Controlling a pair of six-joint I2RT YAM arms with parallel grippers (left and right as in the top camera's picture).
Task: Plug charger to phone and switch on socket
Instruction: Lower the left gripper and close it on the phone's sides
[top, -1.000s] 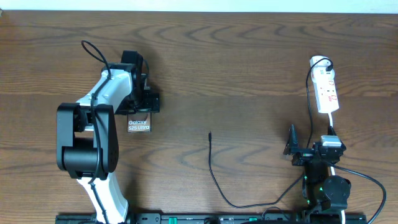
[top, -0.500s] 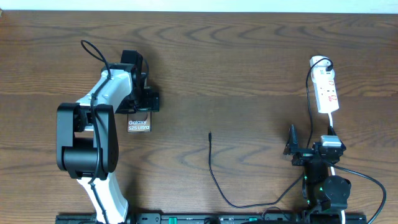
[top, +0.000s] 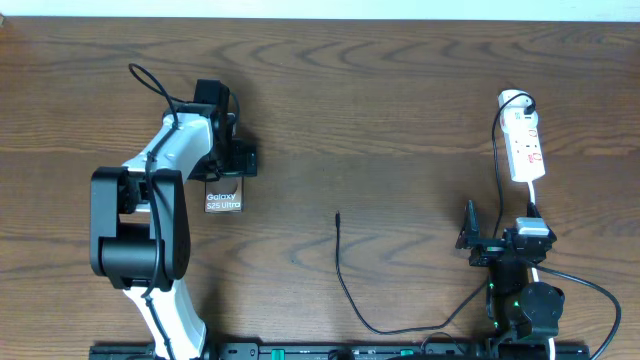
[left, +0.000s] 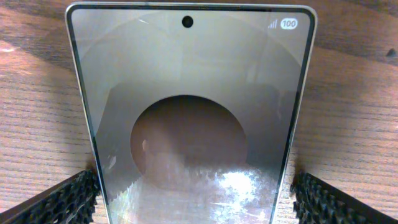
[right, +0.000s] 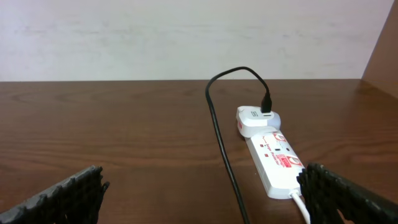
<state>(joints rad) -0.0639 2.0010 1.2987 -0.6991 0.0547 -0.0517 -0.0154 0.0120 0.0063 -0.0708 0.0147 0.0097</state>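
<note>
The phone (top: 223, 200) lies flat on the table with its white lettering up. In the left wrist view the phone (left: 186, 93) fills the frame. My left gripper (top: 226, 168) is over its far end. The left fingers (left: 196, 196) are open and straddle the phone's two long edges, close to them. The charger's connector tip (top: 338, 214) lies loose mid-table. Its black cable (top: 345, 285) loops along the front edge and up to the white plug (top: 514, 100) in the socket strip (top: 527, 147). My right gripper (top: 500, 235) is wide open and empty, short of the strip (right: 277, 158).
The black cable (right: 219, 134) runs along the table between my right fingers (right: 202, 193) up to the plug (right: 256, 119). The strip's white cord (top: 536, 195) passes by the right arm. A pale wall stands behind the table's far edge.
</note>
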